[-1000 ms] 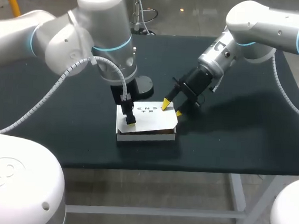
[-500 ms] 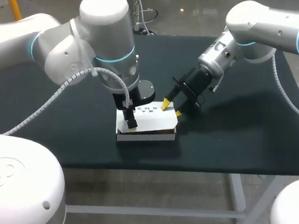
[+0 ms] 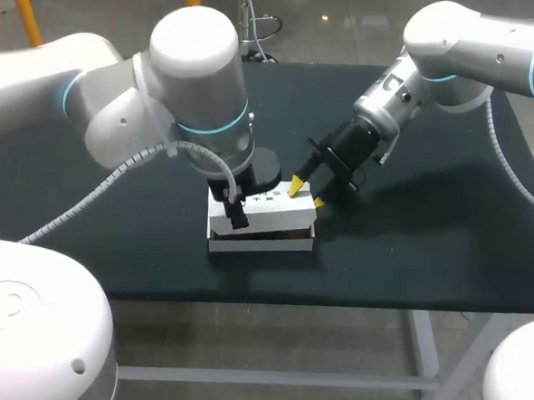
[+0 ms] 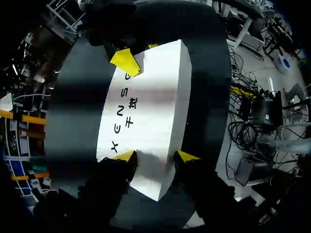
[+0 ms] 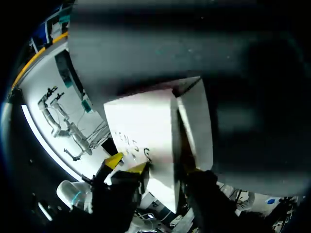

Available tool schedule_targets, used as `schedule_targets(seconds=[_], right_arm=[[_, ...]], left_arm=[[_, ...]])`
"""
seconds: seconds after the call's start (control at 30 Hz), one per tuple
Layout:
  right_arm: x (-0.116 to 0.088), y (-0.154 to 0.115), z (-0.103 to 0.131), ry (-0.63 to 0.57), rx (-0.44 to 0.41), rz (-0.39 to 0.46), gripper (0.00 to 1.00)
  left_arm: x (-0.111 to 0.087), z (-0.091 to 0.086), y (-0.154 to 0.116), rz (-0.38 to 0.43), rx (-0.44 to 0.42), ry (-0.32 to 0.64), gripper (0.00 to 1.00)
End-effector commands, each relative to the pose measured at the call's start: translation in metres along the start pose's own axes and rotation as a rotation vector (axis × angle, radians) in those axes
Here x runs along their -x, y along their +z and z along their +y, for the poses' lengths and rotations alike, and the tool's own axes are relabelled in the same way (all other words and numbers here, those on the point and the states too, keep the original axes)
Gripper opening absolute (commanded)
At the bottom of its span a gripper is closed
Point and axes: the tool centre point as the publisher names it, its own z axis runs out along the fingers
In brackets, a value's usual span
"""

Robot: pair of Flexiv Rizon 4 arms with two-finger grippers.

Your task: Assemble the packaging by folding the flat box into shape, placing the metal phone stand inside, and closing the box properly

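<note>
The white box (image 3: pixel 270 220) lies near the table's front edge, its printed lid (image 4: pixel 150 111) folded down over it. My left gripper (image 3: pixel 235 214) is over the lid's left end. Its yellow fingertips (image 4: pixel 125 156) stand apart and have the lid's front part between them, one on its top and one at its front flap. My right gripper (image 3: pixel 307 194) straddles the box's back right corner (image 5: pixel 165 170). One yellow fingertip (image 4: pixel 125 62) lies on the lid and the other is outside the side flap (image 5: pixel 197 131), which stands a little ajar. The metal phone stand is not visible.
The black table (image 3: pixel 409 245) stretches wide to the right of the box and behind it. Its front edge runs just below the box. The left arm's bulky wrist and hose hang over the table's left half.
My left arm has only turned a little over the box, and the lid under its fingers has sunk flatter. The right arm has kept still.
</note>
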Motion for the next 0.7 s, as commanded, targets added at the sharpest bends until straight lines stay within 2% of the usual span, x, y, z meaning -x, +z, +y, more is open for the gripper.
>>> schedule_targets(seconds=[0.03,0.3,0.7], right_arm=[[0.0005,0.0002,-0.0005,0.0,0.0,-0.001,0.44],[0.0005,0.0002,-0.0005,0.0,0.0,-0.001,0.44],[0.0007,0.0005,-0.0021,-0.001,0.004,-0.002,0.4]], left_arm=[[-0.0024,-0.0008,0.0007,-0.029,0.003,0.001,0.44],[-0.0019,-0.0032,0.0025,-0.066,0.01,0.019,0.39],[-0.0057,-0.004,0.0059,-0.103,0.029,0.037,0.38]])
